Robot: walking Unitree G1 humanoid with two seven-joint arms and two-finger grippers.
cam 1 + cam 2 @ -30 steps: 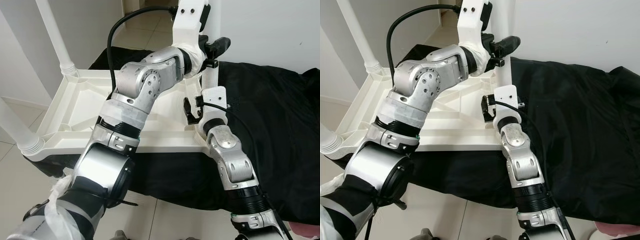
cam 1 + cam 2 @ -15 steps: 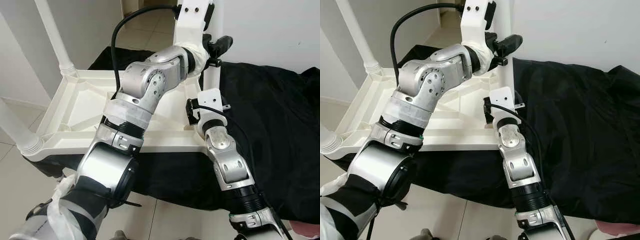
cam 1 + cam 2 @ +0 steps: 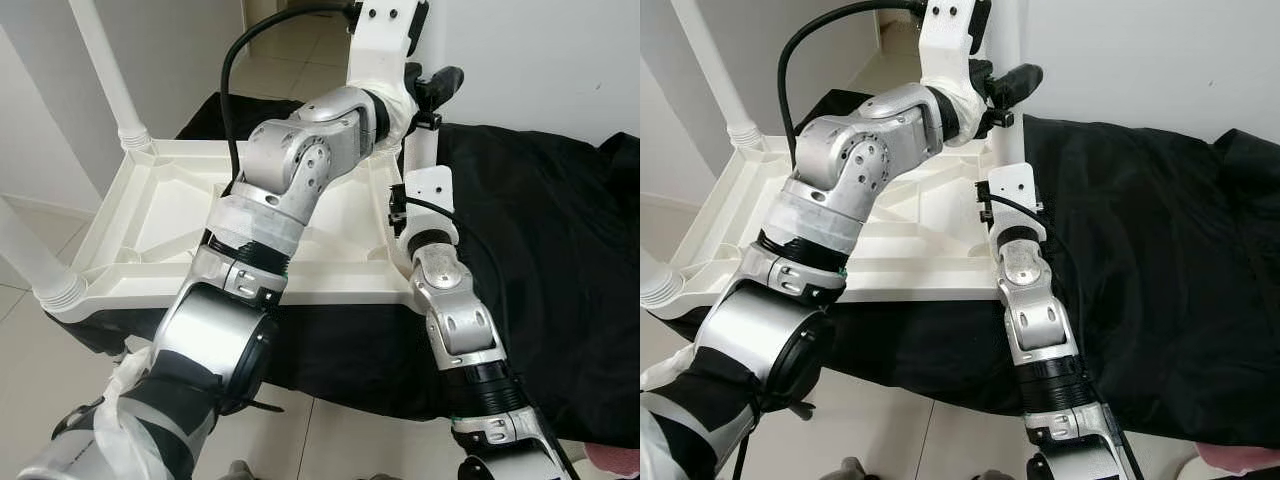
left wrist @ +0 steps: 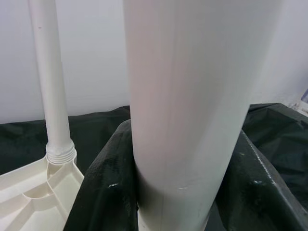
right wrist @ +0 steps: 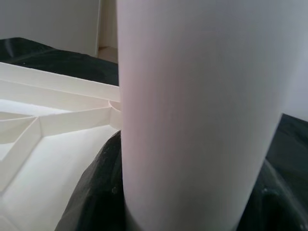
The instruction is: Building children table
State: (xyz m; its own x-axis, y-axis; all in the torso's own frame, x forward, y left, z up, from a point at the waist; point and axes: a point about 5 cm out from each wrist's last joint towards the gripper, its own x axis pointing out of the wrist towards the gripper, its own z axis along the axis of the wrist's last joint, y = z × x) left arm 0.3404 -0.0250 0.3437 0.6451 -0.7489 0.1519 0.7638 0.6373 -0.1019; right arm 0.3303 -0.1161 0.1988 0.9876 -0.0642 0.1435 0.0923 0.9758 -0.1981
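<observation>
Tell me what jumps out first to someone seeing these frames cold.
Both silver arms converge on one white table leg standing upright at the near right corner of the upturned white tabletop. The left gripper is high on it, the right gripper lower down. A black sheet lies underneath.

No legible text, labels, brands or nos. anywhere in these views.

An upturned white table top (image 3: pixel 150 230) lies on black cloth (image 3: pixel 560 230).
</observation>
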